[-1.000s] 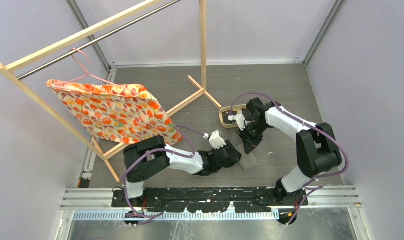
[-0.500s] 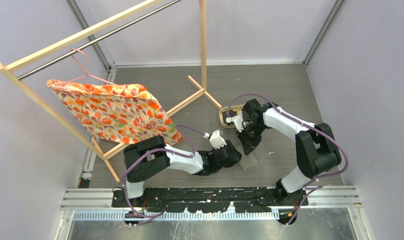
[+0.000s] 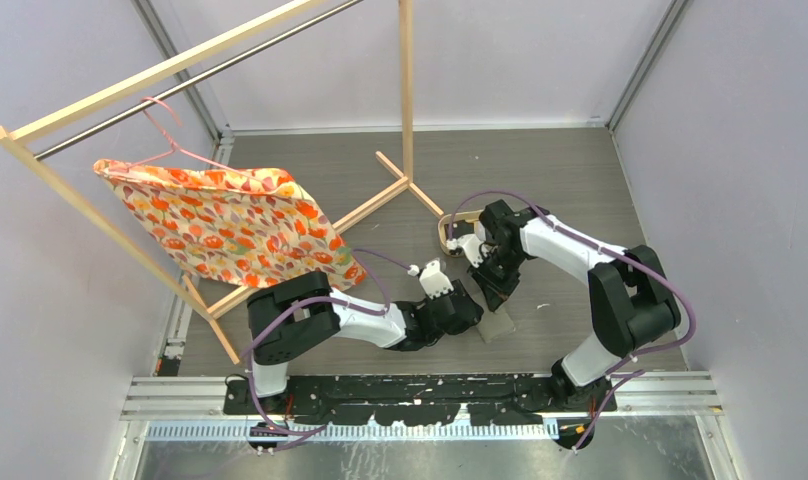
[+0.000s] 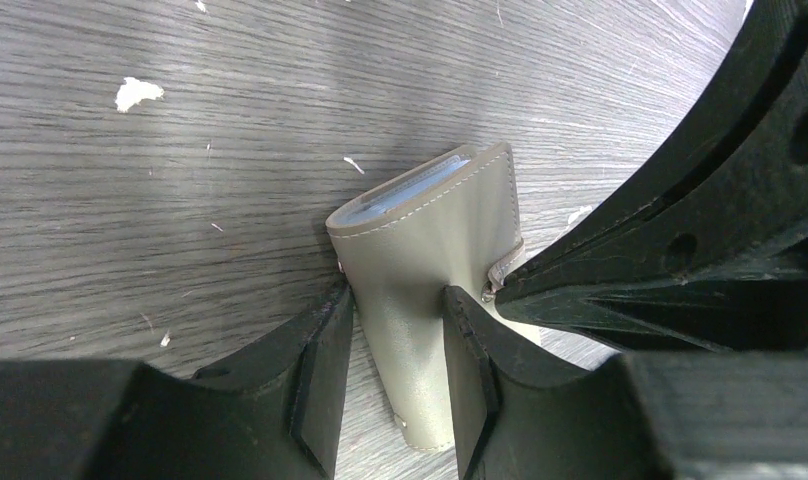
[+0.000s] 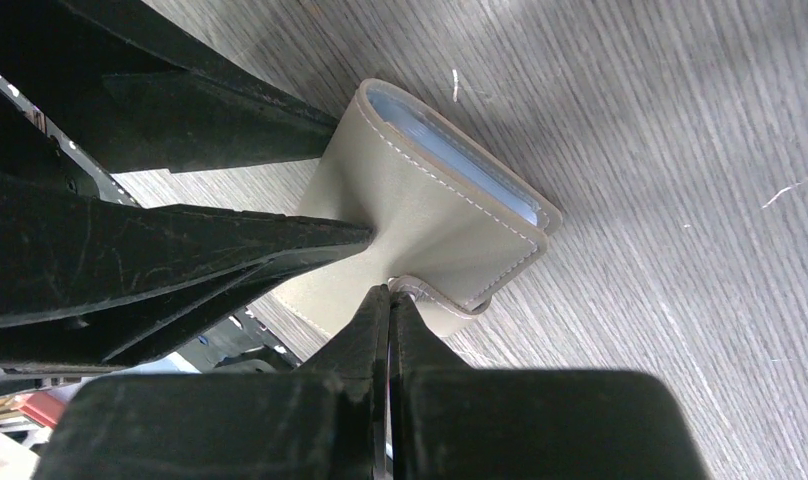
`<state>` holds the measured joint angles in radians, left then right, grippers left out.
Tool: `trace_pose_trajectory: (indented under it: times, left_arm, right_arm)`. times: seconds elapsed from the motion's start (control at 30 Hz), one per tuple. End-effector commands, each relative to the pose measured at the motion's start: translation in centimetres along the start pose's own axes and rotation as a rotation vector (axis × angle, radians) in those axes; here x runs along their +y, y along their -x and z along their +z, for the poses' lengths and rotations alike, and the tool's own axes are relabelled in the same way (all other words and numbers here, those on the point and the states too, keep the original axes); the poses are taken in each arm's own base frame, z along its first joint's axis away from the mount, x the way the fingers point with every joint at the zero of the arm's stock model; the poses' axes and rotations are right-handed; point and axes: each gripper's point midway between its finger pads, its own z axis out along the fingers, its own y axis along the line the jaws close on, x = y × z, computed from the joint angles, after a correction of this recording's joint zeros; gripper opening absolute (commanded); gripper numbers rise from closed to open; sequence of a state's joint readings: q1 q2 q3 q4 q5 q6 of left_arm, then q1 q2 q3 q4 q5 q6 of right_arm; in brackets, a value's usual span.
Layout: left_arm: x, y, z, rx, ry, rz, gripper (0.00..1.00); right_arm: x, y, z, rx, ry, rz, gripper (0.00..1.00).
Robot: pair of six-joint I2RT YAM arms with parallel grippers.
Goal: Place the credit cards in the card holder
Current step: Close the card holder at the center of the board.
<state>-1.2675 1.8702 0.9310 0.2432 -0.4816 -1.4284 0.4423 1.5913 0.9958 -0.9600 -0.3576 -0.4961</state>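
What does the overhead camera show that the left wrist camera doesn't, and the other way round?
Only the overhead view shows the wooden clothes rack, the flowered cloth hanging on it, the oval tray, and the left arm and right arm whole. Only the left wrist view shows the left gripper pinching the grey wallet on both sides, and a pale blue edge tucked in its fold, perhaps a card. Both show the wallet on the grey table with the right gripper meeting it.
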Motion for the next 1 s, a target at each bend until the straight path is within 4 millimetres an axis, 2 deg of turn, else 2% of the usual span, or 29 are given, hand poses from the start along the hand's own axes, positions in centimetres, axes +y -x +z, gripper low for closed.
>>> trace_pose_trajectory:
  times: [0.0,0.33,0.97]
  left_arm:
    - [-0.8,0.3,0.1,-0.006,-0.041,-0.001,0.39]
    - [-0.9,0.5,-0.1,-0.011,-0.056,-0.005,0.39]
    - [-0.8,0.9,-0.8,-0.022,-0.079,-0.005,0.38]
  right_arm:
    - [0.9,0.3,1.3,0.016,0.039,-0.003,0.01]
    - [1.3,-0.4,2.8,0.085,0.029,-0.010,0.01]
    - [0.3,-2.7,4.8,0.218,-0.055,0.010,0.01]
